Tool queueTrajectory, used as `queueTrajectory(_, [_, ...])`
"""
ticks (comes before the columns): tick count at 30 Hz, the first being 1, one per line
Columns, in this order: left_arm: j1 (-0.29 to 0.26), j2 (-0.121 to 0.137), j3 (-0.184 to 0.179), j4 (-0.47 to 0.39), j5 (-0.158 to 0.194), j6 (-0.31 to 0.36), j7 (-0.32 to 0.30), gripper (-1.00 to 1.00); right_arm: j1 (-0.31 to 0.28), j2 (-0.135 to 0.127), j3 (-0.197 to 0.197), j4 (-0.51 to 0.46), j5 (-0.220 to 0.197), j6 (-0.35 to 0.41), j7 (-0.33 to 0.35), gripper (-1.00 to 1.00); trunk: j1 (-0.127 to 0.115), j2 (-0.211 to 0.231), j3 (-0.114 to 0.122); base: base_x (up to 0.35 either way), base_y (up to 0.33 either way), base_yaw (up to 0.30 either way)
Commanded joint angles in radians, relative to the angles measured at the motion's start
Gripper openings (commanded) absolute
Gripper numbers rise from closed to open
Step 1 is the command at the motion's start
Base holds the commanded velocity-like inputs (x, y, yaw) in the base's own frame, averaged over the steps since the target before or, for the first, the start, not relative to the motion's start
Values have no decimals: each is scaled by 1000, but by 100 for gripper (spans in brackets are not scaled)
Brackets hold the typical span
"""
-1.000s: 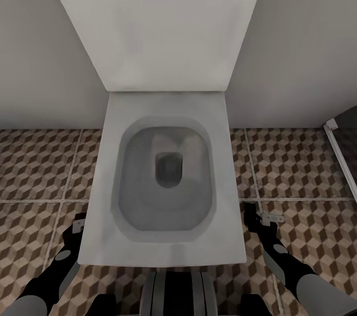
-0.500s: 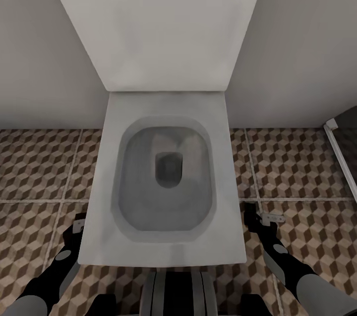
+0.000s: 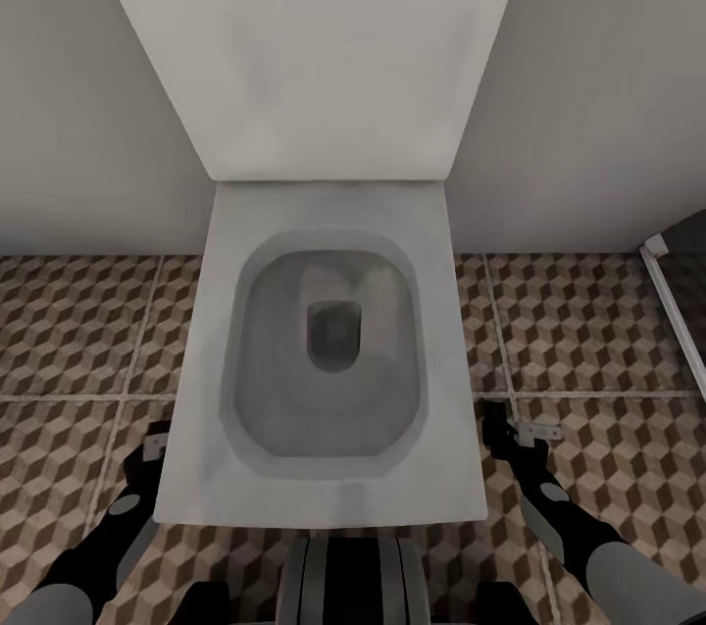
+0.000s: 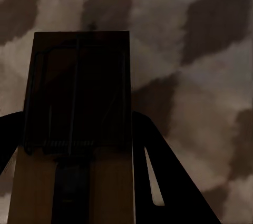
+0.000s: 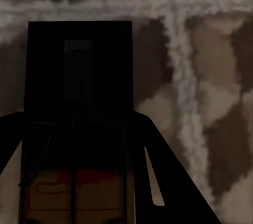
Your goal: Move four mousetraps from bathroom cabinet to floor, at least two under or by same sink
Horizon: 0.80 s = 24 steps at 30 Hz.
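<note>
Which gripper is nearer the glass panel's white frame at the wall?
Right. The right gripper, holding a mousetrap, is on the frame's side of the toilet; the left gripper is across it.

Pretty much just a white toilet (image 3: 324,497) dead center, seat open, with the grey bowl (image 3: 328,350) and its dark drain in the middle. Its big white tank (image 3: 309,36) sits against a plain pale wall (image 3: 88,115), and a dark, white-edged frame (image 3: 677,301) is at the far right.
</note>
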State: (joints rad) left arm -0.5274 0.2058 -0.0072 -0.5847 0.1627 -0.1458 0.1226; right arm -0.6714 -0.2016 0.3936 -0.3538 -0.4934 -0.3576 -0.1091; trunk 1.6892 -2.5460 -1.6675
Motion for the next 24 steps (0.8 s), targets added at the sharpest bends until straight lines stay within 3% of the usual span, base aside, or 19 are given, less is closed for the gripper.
queueTrajectory(1, [0, 1, -3, 0, 7, -3, 4, -100, 0, -1, 9, -1, -7, -3, -7, -100, 0, 0, 0, 0, 0, 0])
queueTrajectory(24, [0, 7, 3, 2, 6, -3, 4, -100, 0, -1, 10, -1, -7, -3, -7, -100, 0, 0, 0, 0, 0, 0])
